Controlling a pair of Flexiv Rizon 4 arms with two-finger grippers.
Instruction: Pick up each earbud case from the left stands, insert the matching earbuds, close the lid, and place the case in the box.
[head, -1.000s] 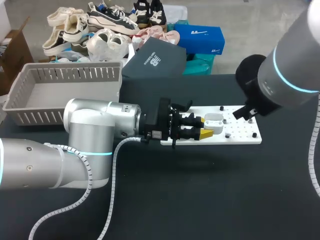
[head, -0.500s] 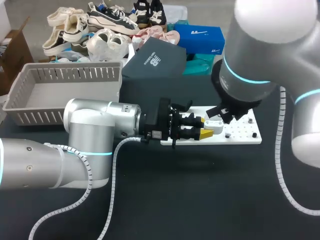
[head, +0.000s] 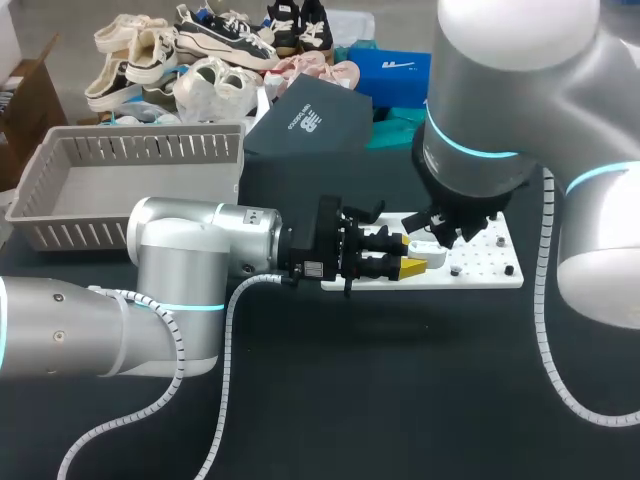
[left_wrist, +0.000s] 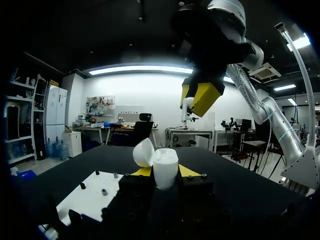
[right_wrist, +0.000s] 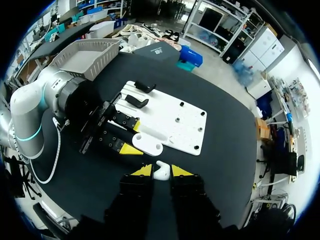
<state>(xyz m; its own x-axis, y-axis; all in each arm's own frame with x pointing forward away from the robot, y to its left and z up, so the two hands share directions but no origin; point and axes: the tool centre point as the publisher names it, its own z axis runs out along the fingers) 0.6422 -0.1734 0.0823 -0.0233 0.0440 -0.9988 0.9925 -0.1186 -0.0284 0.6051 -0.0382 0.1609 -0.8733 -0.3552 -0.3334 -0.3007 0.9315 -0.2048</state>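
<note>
While my left end effector (head: 415, 258) pinches the open earbud case (left_wrist: 165, 169), my right end effector (right_wrist: 161, 170) pinches an earbud (right_wrist: 161, 173) above it; insertion, closing and boxing appear left to do.

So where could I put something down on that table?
Bare table runs along the near side, in front of the white board and right of the left arm. The basket looks empty too. Crowded: the board's middle, where the left gripper holds the case under the right gripper.
</note>
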